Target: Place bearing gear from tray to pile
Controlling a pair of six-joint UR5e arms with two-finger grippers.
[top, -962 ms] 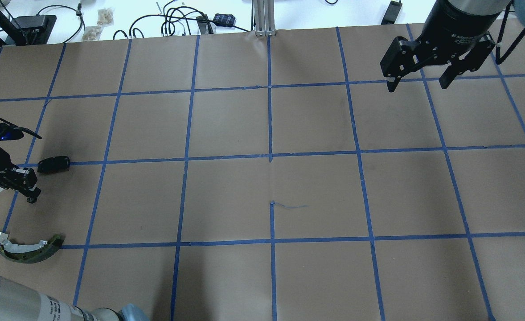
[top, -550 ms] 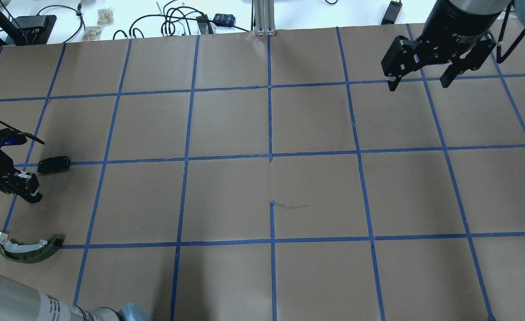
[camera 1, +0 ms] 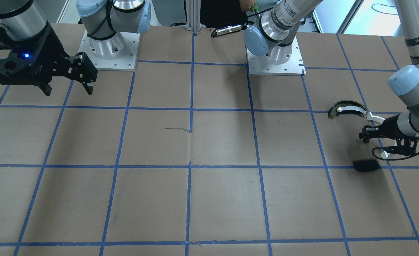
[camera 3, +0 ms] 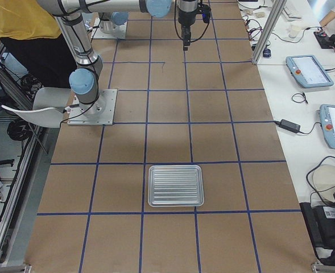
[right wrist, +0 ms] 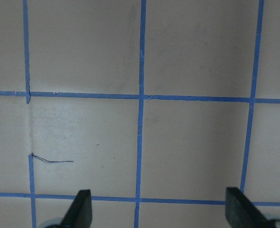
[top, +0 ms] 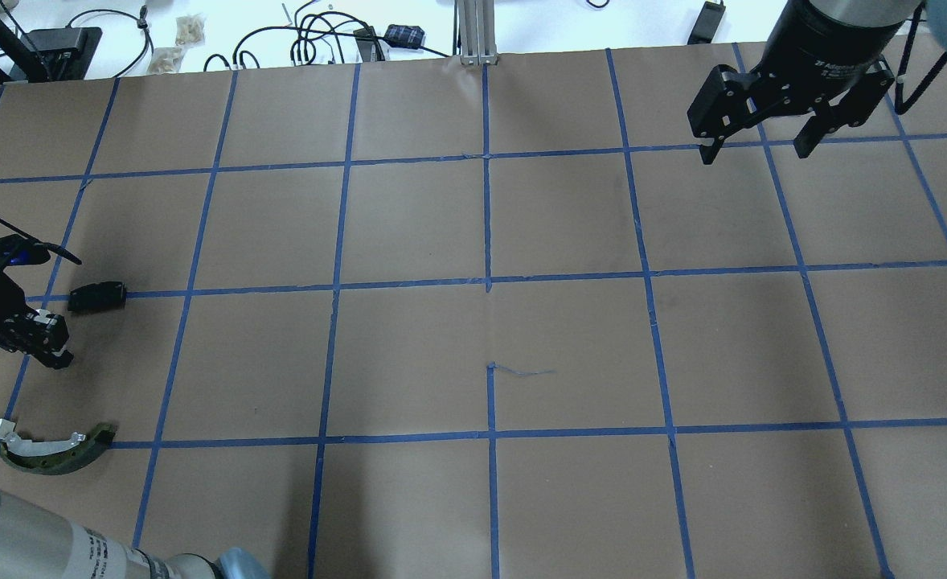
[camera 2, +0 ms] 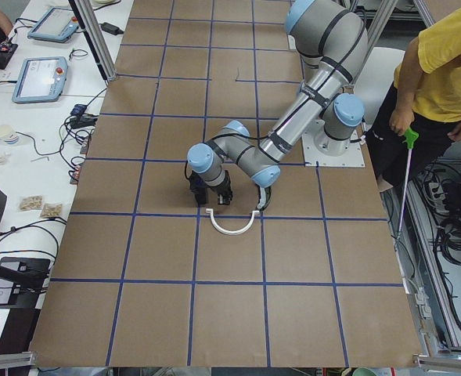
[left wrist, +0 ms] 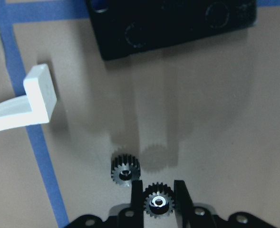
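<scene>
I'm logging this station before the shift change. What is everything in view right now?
table: 1, brown paper with a blue tape grid, under everything
tray: 1, silver, ribbed, robot's right end
white arc: 1, white, robot's left end
curved piece: 1, dark and cream, touching the arc's near end
black plate: 1, black, just beyond the arc
loose bearing gear: 1, black, lying on the paper
held bearing gear: 1, black, clamped just above the paper
person: 1, yellow shirt, standing behind the robot
left gripper: 1, black, shut on the held gear
right gripper: 1, black, open, far right
</scene>
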